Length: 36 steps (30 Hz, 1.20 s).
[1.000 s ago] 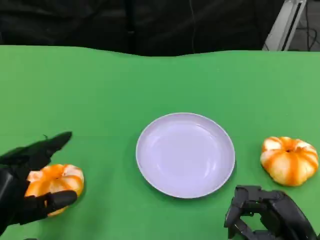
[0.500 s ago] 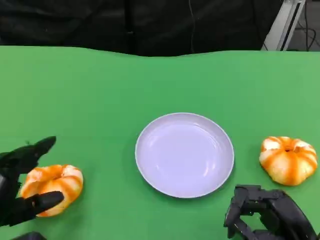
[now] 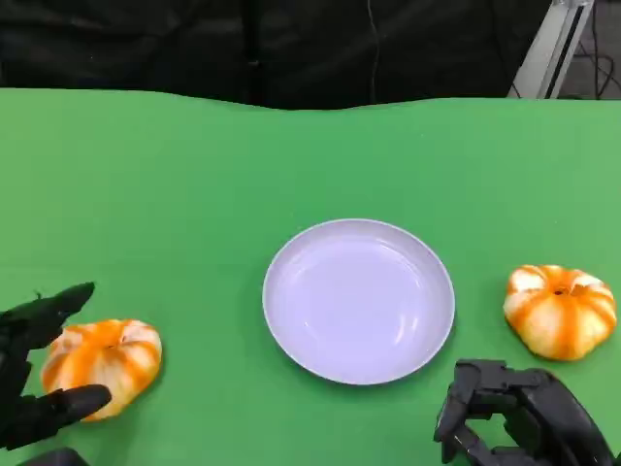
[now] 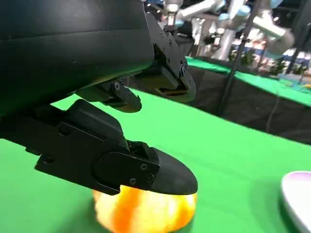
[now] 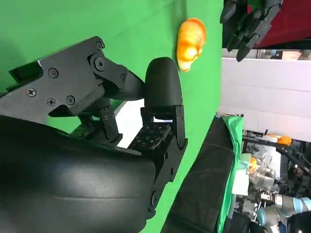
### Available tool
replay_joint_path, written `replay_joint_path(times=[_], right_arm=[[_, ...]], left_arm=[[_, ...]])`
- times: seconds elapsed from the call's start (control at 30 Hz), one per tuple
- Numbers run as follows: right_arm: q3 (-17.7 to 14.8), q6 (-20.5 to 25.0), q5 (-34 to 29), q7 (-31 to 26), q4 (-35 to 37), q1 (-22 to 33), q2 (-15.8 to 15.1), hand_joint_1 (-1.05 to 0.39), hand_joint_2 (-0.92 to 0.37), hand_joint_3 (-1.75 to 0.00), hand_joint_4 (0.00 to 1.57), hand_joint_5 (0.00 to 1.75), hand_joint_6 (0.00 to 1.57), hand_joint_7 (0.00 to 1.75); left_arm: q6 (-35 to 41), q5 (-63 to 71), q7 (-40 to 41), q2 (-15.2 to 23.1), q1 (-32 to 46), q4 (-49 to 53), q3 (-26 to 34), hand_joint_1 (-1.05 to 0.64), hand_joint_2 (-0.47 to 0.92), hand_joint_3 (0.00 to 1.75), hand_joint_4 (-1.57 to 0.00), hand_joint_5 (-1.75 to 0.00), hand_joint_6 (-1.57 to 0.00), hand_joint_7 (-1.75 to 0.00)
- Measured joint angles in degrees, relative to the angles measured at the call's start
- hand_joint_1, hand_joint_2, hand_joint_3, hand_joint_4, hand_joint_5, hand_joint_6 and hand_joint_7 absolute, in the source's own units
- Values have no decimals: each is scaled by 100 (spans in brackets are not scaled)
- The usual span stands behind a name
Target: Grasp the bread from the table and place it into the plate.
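left hand: black left hand (image 3: 34,374) sits at the near left edge of the table, fingers spread wide on either side of a bread without closing on it, nothing held
left fingers: one finger (image 3: 60,301) reaches past the far side of the bread, another lies along its near side; in the left wrist view a finger (image 4: 146,172) hangs right over the bread's top, and contact can't be made out
bread at left: orange-and-white, pumpkin-shaped bread (image 3: 100,364), resting on the green cloth, well left of the plate
plate: round white plate (image 3: 358,300), mid-table, sitting between the two breads
bread at right: second bread (image 3: 560,311), same orange-and-white look, lying on the cloth just right of the plate
right hand: right hand (image 3: 519,419) down at the near right corner, fingers curled in with nothing in them, near the second bread but apart from it
table: green cloth (image 3: 194,175) across the whole top, dark backdrop behind the far edge
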Motion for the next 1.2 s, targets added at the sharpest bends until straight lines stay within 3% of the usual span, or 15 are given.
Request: replay_joint_path(times=[1.0, 1.2], right_arm=[[0, 1, -70, -32, -32, 26, 0, -7, -64, -92, 85, 145, 86, 120], [16, 0, -76, -35, -31, 33, 17, -7, -63, -94, 85, 145, 86, 120]], left_arm=[[505, -263, -407, 199, -55, -47, -553, -94, 92, 16, -55, 0, -56, -1], [746, -249, -770, 338, -497, 615, -868, -96, 92, 18, -53, 0, -59, -2]])
